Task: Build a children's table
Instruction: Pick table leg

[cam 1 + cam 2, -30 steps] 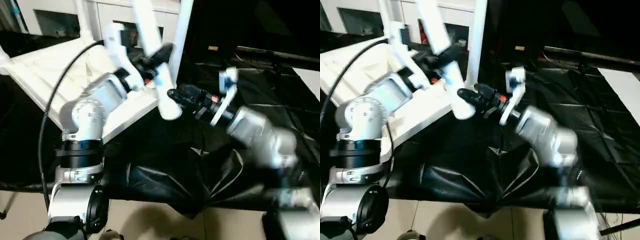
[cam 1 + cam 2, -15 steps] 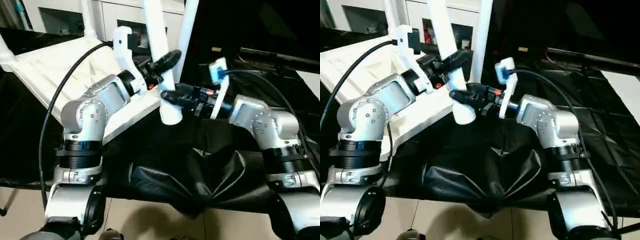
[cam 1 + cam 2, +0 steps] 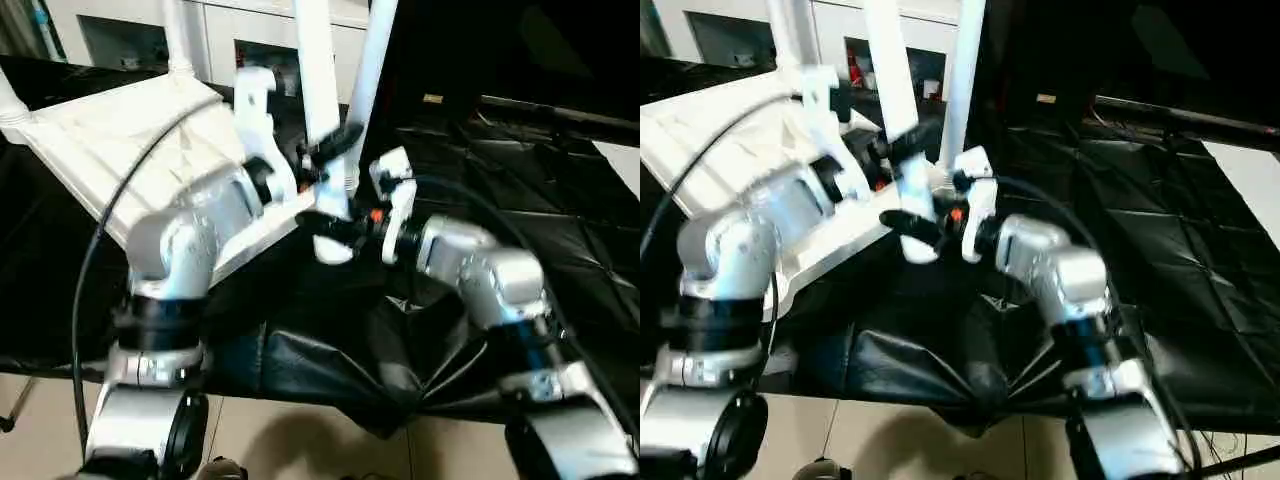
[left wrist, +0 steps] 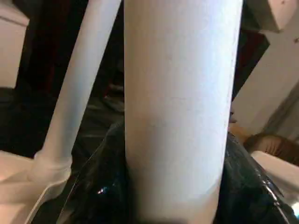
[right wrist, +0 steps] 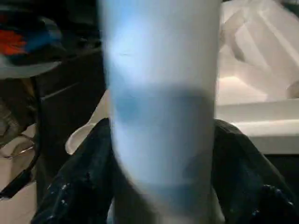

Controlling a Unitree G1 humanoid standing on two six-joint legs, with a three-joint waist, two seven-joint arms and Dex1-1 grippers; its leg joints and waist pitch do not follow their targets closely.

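Leg point(image 3: 318, 120) of the kids' table held upright-ish between both grippers, tilted a bit, thick end hanging just above the black sheet point(image 3: 520, 200) that covers the work surface. Left gripper point(image 3: 328, 152) clamped on it partway up, black fingers point(image 3: 340, 140) on either side of the tube; in the left wrist view the same white tube point(image 4: 180, 102) runs straight up between the dark pads. Right gripper point(image 3: 330, 228) pinching the same leg lower down, near the rounded bottom end, with dark fingers point(image 5: 79, 182) hugging both sides of the tube in the right wrist view. So both claws closed on one leg, left above right, close together.

Tabletop point(image 3: 120, 140) lying upside down, ribbed underside up, flat on the black sheet, off to the left behind the left forearm. Second leg point(image 3: 366, 80) already standing in the corner socket just beside the held one, nearly parallel to it. Another leg point(image 3: 178, 35) standing at the far corner, and one more point(image 3: 8, 100) poking up at the far left edge. White cabinets point(image 3: 130, 30) behind the table. Pale floor point(image 3: 300, 450) below the front edge of the sheet.
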